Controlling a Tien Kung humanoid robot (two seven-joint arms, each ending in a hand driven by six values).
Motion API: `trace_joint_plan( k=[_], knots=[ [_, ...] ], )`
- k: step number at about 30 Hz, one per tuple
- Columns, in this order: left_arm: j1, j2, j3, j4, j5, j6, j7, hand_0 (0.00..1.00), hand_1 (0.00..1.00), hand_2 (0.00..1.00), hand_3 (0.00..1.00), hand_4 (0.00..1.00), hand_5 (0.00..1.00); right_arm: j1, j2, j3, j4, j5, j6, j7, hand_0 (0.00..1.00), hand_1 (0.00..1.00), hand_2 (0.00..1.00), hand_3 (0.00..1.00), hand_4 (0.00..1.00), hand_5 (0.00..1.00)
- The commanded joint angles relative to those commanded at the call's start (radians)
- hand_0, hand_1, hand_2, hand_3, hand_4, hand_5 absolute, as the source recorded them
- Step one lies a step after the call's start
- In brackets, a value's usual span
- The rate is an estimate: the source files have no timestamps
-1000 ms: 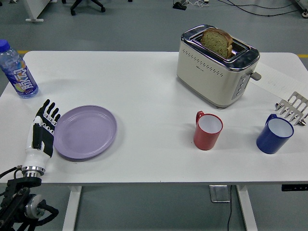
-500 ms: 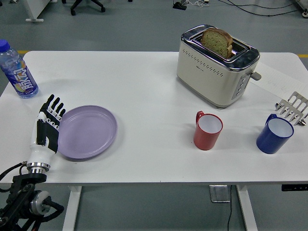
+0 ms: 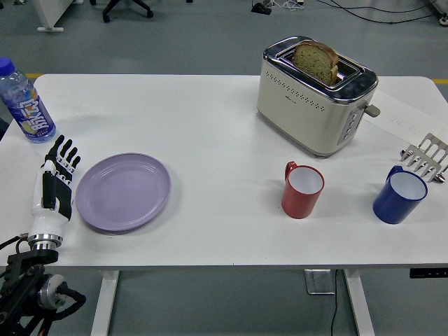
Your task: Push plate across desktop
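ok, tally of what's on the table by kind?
Plates: 1, purple plate
Mugs: 2, red mug, blue mug
Toasters: 1, toaster holding bread
Bottles: 1, water bottle
Metal racks: 1, rack
Total: 6

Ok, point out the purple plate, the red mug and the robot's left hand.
purple plate (image 3: 123,191), head view, centre of its flat base.
red mug (image 3: 299,197), head view, outer wall below the rim.
left hand (image 3: 54,187), head view, back of the hand.

One head camera sat high on the robot's side, looking forward and down across the whole white bench (image 3: 210,133).
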Motion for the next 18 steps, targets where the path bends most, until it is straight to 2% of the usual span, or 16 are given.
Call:
trace_joint_plan(
  k=[8,18],
  knots=[
    [-0.003,-0.002,0.022,0.037,-0.020,-0.017,0.013,0.927,0.932,0.942,0.934,0.491,0.998,-0.004,0.002,0.002,0.000,-0.003,0.000,-0.002,0.603,0.547,0.652,0.611,0.143,0.343],
    [-0.006,-0.008,0.053,0.041,-0.037,-0.024,0.013,0.925,0.932,0.942,0.930,0.493,0.998,-0.008,0.002,-0.001,0.000,-0.002,0.000,-0.003,0.602,0.546,0.652,0.611,0.144,0.343]
  ],
)
